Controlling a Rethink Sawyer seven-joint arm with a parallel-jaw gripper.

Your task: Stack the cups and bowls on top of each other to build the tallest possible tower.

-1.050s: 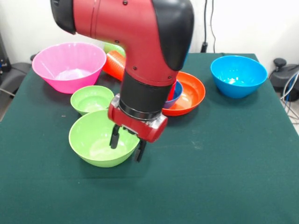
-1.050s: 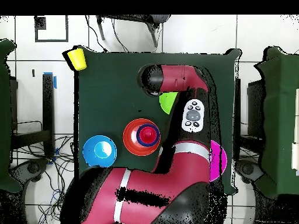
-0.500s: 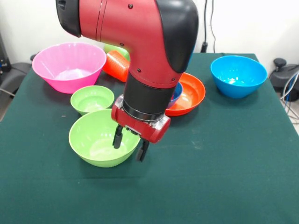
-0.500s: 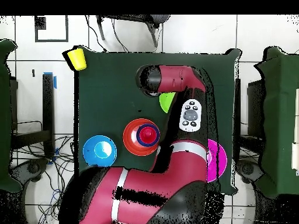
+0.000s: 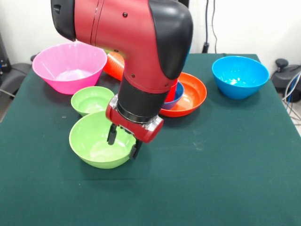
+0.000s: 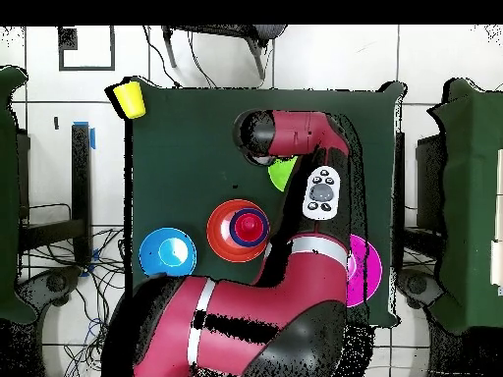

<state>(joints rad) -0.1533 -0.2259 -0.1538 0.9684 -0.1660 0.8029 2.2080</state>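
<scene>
Item, large light-green glossy plastic bowl (image 5: 102, 140), sitting well in from the table's near edge: light, stiff, slick-walled, best pinched at its thin rim, which my gripper (image 5: 123, 142) is straddling, fingers parted, one inside, one outside, nothing clasped.

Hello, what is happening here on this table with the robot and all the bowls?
The red robot arm has its claw at the rim of the large green bowl, open, one finger inside the bowl and one outside. No tower stands yet. A small dark blue bowl with a red cup in it sits in the wide orange bowl. The pink bowl, small green bowl and large blue bowl stand apart, and an orange cup lies on its side behind.
</scene>
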